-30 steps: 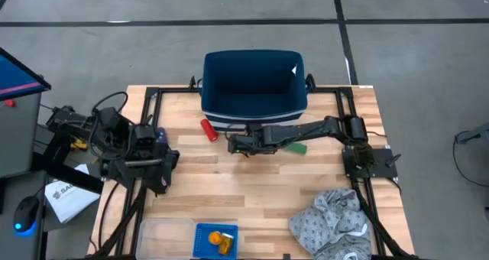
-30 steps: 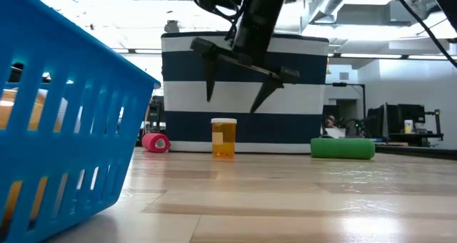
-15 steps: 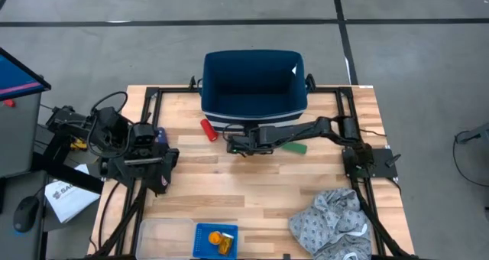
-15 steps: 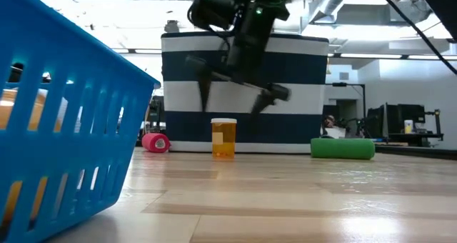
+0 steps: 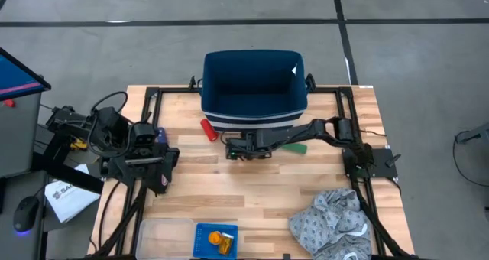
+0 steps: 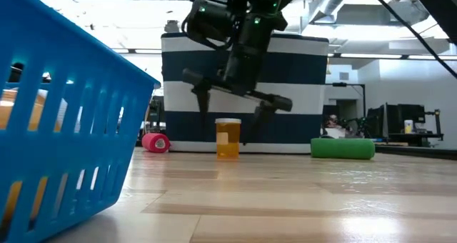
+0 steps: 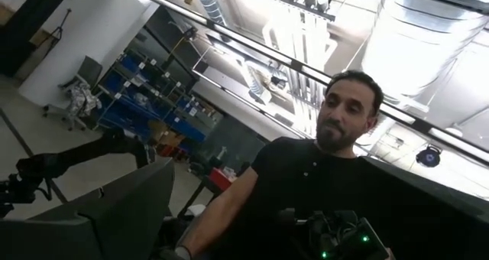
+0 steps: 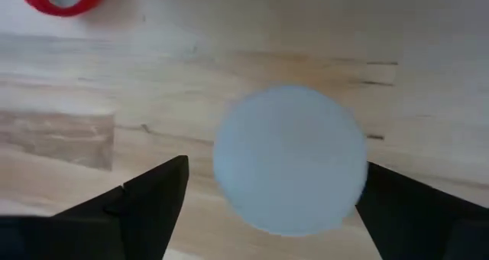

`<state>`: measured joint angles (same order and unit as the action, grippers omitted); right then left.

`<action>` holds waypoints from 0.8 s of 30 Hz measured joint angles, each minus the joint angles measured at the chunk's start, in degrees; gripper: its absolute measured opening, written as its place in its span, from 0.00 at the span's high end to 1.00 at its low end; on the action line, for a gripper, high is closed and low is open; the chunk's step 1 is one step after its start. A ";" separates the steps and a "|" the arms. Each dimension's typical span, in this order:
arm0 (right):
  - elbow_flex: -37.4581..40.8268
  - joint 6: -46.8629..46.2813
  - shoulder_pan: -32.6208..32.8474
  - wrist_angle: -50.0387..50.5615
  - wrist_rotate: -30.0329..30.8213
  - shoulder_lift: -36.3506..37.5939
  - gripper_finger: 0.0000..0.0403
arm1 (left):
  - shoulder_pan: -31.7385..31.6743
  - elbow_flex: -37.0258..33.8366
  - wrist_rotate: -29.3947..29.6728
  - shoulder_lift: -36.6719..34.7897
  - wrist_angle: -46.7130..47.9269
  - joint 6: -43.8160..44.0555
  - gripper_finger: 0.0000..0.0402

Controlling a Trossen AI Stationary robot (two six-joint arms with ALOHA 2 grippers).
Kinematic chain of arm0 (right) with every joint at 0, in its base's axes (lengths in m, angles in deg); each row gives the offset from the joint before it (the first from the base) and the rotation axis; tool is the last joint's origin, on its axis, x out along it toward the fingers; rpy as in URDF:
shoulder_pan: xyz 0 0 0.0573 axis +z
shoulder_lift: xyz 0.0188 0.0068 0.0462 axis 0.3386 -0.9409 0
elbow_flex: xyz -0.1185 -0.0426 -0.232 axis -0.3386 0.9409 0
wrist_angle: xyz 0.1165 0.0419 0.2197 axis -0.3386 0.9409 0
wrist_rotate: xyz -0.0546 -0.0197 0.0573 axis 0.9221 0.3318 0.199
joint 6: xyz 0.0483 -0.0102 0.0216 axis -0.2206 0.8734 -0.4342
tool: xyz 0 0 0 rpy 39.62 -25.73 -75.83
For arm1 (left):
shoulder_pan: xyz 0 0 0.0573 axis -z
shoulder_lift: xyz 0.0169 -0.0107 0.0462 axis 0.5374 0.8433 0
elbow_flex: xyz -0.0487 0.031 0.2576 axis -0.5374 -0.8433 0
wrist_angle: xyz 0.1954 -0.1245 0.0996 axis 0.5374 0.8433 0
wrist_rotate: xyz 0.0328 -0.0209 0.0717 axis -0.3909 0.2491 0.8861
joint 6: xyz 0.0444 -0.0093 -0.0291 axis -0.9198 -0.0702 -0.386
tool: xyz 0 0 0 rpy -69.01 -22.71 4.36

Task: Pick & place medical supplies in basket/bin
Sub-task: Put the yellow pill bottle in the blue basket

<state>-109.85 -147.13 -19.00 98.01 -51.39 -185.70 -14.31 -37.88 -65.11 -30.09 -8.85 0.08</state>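
An orange pill bottle (image 6: 228, 138) with a white cap (image 8: 289, 159) stands upright on the wooden table, just in front of the navy white-striped tub (image 5: 254, 92). My right gripper (image 6: 223, 121) points steeply down over it, open, one finger on either side of the cap, and I see no touch. A red cylinder (image 5: 208, 129) lies to the bottle's left and a green oblong piece (image 5: 294, 147) to its right. The blue basket (image 5: 205, 241) at the near edge holds an orange bottle (image 5: 218, 237). My left arm (image 5: 137, 153) waits at the table's left.
A crumpled grey patterned cloth (image 5: 336, 222) lies at the near right corner. A clear flat tray (image 5: 164, 235) sits beside the blue basket. Black frame rails run along both sides of the table. A person (image 7: 321, 183) shows in the left wrist view.
My right gripper has come down from above the pill bottle until its fingers stand on either side of the cap. It has also drifted slightly toward the table's left and near edge.
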 joint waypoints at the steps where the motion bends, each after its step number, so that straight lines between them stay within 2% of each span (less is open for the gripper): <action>1: 0.00 0.00 0.22 0.55 -0.05 -0.01 0.14 | 0.01 0.00 0.01 0.02 0.01 -0.01 0.00; 5: 0.00 -1.33 0.86 0.70 2.77 0.17 0.18 | 0.00 0.00 0.01 0.02 0.01 -0.04 0.00; 24: 0.00 0.09 -0.41 1.90 2.96 0.51 0.23 | 0.00 0.00 0.97 0.02 -0.06 -0.13 0.00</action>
<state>-109.85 -147.03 -19.41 99.91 -48.43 -185.18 -14.31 -37.88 -64.13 -30.07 -8.91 -0.05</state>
